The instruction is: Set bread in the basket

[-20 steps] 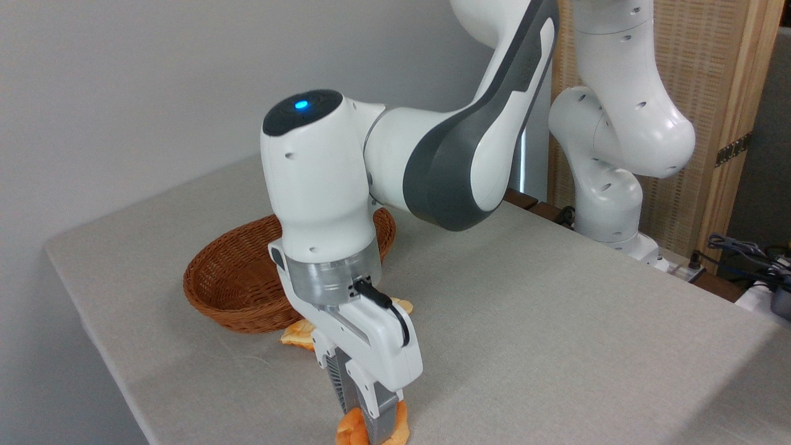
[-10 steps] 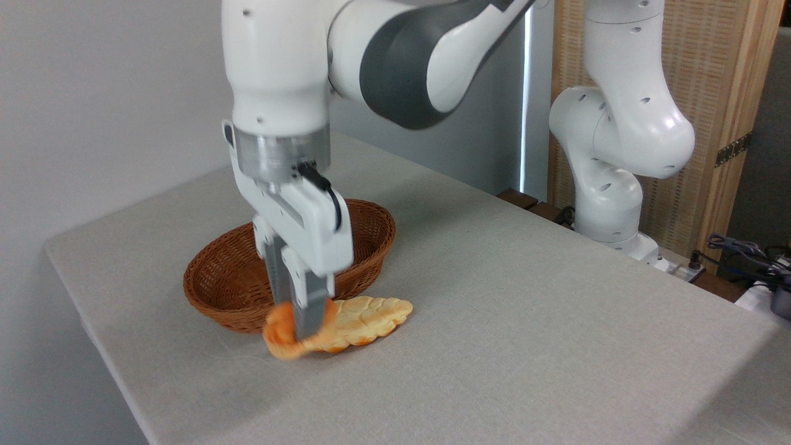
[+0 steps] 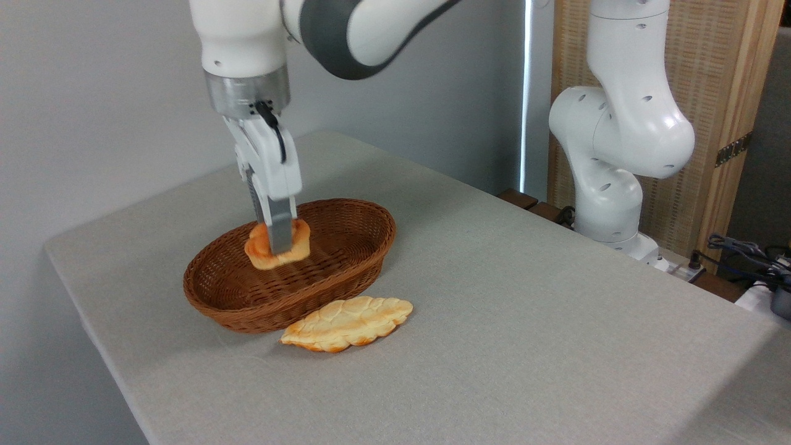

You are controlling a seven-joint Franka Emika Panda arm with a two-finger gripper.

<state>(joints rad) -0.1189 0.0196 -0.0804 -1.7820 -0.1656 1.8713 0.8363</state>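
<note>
The bread (image 3: 262,252), a small plump orange-brown roll, hangs over the middle of the basket (image 3: 346,272), held in the air above its woven floor. My gripper (image 3: 279,245) points straight down from above and is shut on the roll, one grey finger crossing its front. The basket is an oval reddish-brown wicker one on the left part of the grey table.
A longer, pale yellow braided loaf (image 3: 347,323) lies flat on the table against the basket's front rim. The arm's white base (image 3: 609,198) stands at the table's far right edge. Cables (image 3: 748,253) lie beyond it, and the table's left edge runs close to the basket.
The gripper has lifted the roll from the table's front edge, carried it up and back past the pale loaf, and now holds it over the basket.
</note>
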